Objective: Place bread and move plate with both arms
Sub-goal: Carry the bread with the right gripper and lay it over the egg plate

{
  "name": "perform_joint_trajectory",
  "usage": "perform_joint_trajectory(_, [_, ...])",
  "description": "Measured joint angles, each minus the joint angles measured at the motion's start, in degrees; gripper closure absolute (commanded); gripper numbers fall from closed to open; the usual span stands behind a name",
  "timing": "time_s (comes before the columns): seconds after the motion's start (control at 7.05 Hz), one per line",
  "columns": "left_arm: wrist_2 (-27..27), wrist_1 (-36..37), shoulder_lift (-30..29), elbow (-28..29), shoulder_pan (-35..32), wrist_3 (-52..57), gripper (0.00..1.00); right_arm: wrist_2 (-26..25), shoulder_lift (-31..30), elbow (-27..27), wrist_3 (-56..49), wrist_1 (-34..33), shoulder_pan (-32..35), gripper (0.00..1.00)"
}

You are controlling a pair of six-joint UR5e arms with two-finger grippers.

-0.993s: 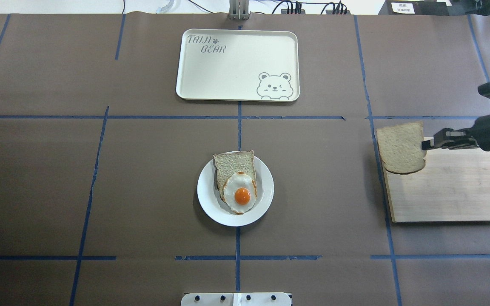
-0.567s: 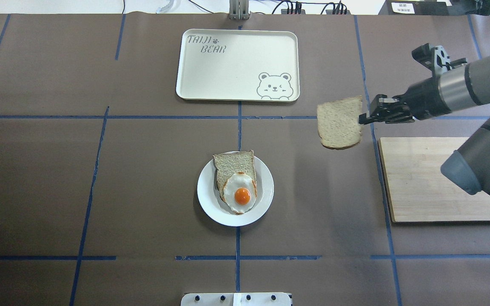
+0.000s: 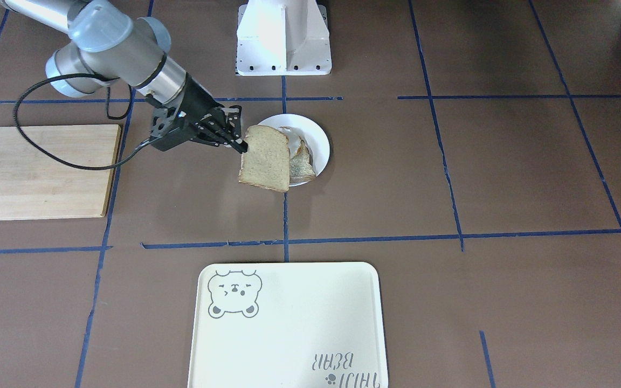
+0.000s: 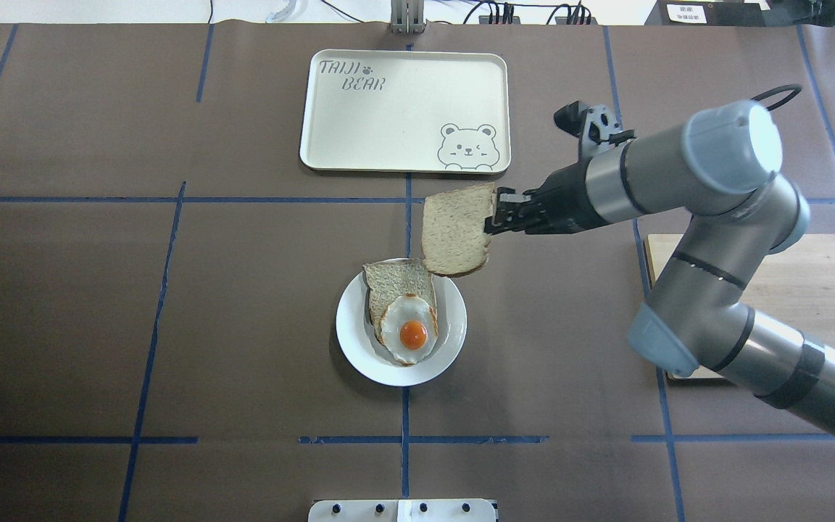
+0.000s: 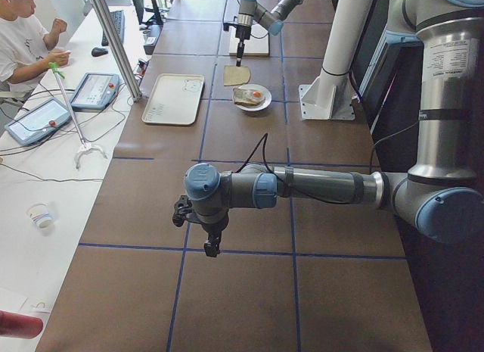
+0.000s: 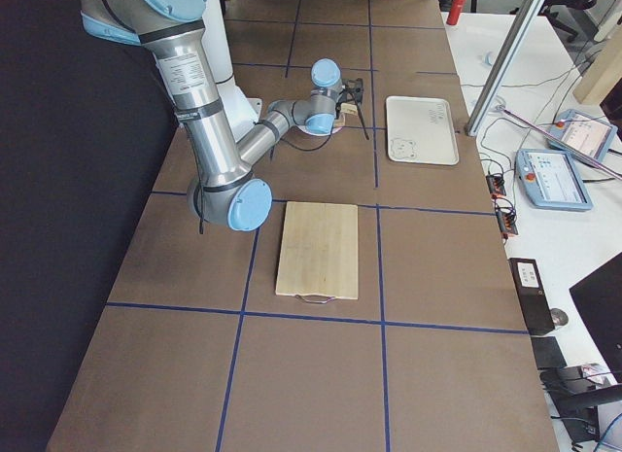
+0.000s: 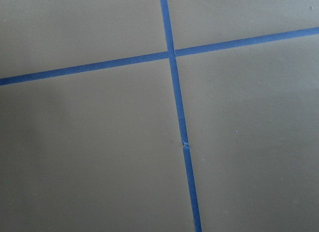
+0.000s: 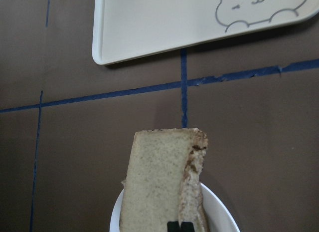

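Note:
My right gripper is shut on the edge of the bread and holds it in the air over the far right rim of the white plate. On the plate lie another brown slice and a fried egg. In the front-facing view the gripper holds the bread tilted over the plate. The right wrist view shows the bread above the plate's rim. My left gripper hangs over bare table far to the left; I cannot tell whether it is open or shut.
A cream tray with a bear drawing lies beyond the plate. A pale wooden board lies at the right, partly under my right arm. The white pedestal base stands in front of the plate. Blue tape lines cross the brown table.
My right arm has carried the bread from above the wooden board leftward across the table to just over the plate's far right rim. The plate, slice and egg have not moved.

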Motion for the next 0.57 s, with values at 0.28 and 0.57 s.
perform_joint_trajectory(0.28, [0.0, 0.0, 0.0, 0.0, 0.3, 0.0, 0.00, -2.8, 1.2, -0.6, -3.2, 0.0, -3.1, 0.99])
perform_joint_trajectory(0.57, [0.0, 0.0, 0.0, 0.0, 0.3, 0.0, 0.00, -4.1, 1.5, -1.3, -7.3, 0.0, -4.8, 0.93])
